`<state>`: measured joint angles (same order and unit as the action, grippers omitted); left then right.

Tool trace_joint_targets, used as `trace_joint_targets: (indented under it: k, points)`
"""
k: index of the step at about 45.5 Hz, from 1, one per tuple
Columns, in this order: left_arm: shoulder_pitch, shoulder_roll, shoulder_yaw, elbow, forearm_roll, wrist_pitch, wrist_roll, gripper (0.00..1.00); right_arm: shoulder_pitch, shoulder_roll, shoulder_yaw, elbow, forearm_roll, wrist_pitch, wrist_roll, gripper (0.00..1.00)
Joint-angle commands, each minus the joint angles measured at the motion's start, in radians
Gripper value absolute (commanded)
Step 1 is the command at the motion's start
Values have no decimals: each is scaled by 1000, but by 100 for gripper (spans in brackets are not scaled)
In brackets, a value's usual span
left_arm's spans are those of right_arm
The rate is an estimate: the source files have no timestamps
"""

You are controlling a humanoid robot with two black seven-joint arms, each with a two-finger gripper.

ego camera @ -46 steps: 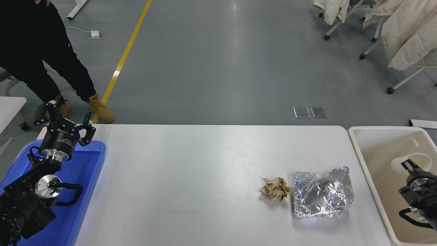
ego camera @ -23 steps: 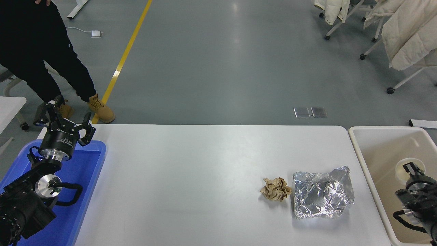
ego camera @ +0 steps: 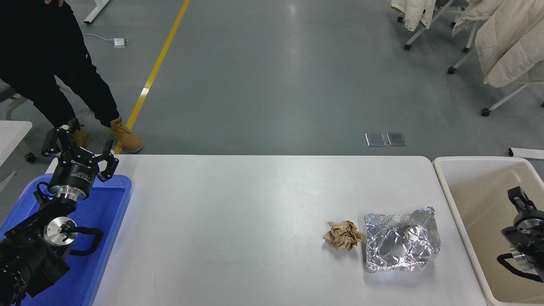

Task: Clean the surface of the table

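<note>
1. Left gripper point(ego camera: 80, 148), fingers spread, empty, hangs over the blue tray point(ego camera: 108, 212); its lettering is unreadable.
2. Table surface point(ego camera: 238, 229) lies between both grippers, bearing crumpled brown paper point(ego camera: 342, 235) beside foil point(ego camera: 401, 240).
3. Right gripper point(ego camera: 519, 196) hangs over the beige bin point(ego camera: 471, 187); its grip state is unclear.

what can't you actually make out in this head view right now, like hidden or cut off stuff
- Right gripper, head view: only one finger shows against the beige bin; open or shut cannot be told, and the right edge cuts off the arm.
- Beige bin: its near end and right side run off the picture; the arm hides part of its floor.
- Blue tray: the left arm covers much of its inside.
- Person: cut off by the top and left edges.
</note>
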<state>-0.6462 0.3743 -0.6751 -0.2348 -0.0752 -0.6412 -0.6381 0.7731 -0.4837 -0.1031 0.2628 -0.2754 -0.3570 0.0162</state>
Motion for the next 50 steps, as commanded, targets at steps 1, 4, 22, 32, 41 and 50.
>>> trace_joint_targets:
  k: [1, 4, 22, 32, 41, 50]
  points:
    - [0, 0, -1, 0, 0, 0, 0, 100, 69, -156, 138, 223, -1, 3, 8, 100]
    - [0, 0, 0, 0, 0, 0, 0, 100, 69, -190, 242, 272, -2, 7, 10, 100]
    - [0, 0, 0, -1, 0, 0, 0, 100, -28, -242, 548, 708, -2, 18, 13, 100]
    - [0, 2, 0, -1, 0, 0, 0, 100, -34, -155, 674, 721, -1, 24, 13, 100]
    - [0, 0, -1, 0, 0, 0, 0, 100, -83, -70, 759, 719, -1, 30, 19, 100]
    - [0, 0, -1, 0, 0, 0, 0, 100, -143, 39, 865, 721, -1, 81, 105, 100]
